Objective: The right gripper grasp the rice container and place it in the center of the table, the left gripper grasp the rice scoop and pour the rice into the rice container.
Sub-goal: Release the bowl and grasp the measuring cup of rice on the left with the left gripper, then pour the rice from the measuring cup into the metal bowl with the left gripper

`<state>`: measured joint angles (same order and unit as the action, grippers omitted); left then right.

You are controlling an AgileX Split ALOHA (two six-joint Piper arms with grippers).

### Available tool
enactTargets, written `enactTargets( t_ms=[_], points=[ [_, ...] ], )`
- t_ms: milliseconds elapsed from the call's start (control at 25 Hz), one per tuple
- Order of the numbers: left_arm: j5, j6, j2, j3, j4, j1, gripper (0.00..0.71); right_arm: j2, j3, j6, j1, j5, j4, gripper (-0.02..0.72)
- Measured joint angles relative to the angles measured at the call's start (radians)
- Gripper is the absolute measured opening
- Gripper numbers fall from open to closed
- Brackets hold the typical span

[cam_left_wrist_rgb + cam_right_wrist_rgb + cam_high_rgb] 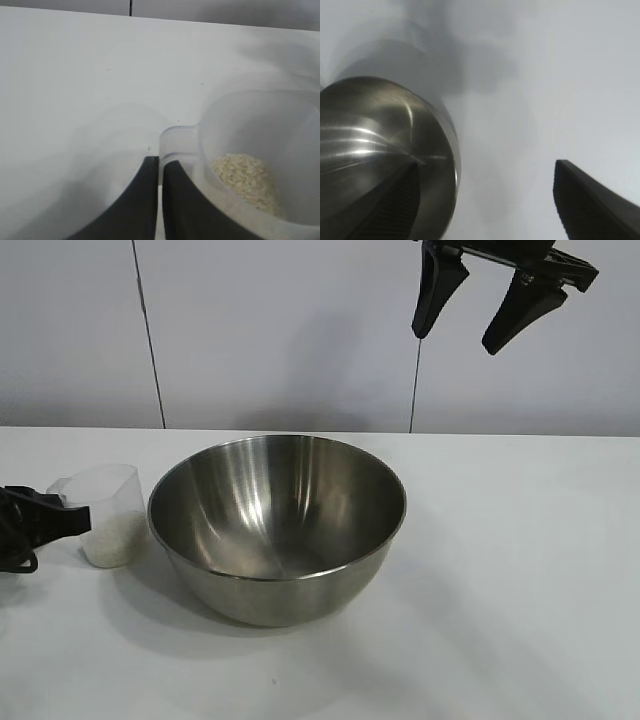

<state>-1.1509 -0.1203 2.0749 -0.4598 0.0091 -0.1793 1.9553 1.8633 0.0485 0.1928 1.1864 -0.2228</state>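
Note:
The rice container (285, 592), a big shiny steel bowl, stands upright and empty in the middle of the white table (520, 570). The rice scoop (110, 515), a small translucent cup with white rice in its bottom, stands just left of the bowl. My left gripper (78, 519) is at the left edge, shut on the scoop's handle tab. In the left wrist view the gripper (160, 161) pinches the tab of the scoop (260, 125), with rice (247, 180) inside. My right gripper (455, 340) hangs open high above the bowl's right side. The right wrist view shows the gripper (486, 164) above the bowl's rim (454, 165).
A grey panelled wall (280, 330) stands behind the table. Bare white tabletop lies right of the bowl and in front of it.

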Motion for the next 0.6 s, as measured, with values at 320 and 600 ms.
enactTargets(
  t_ms=[320, 600],
  points=[
    [0.024, -0.005, -0.155, 0.01, 0.01, 0.001, 0.009, 0.0, 0.0, 0.0, 0.0, -0.004, 0.0, 0.516],
    [0.319, 0.029, -0.444, -0.021, 0.182, -0.008, 0.009, 0.0, 0.0, 0.0, 0.0, -0.005, 0.0, 0.516]
  ],
)
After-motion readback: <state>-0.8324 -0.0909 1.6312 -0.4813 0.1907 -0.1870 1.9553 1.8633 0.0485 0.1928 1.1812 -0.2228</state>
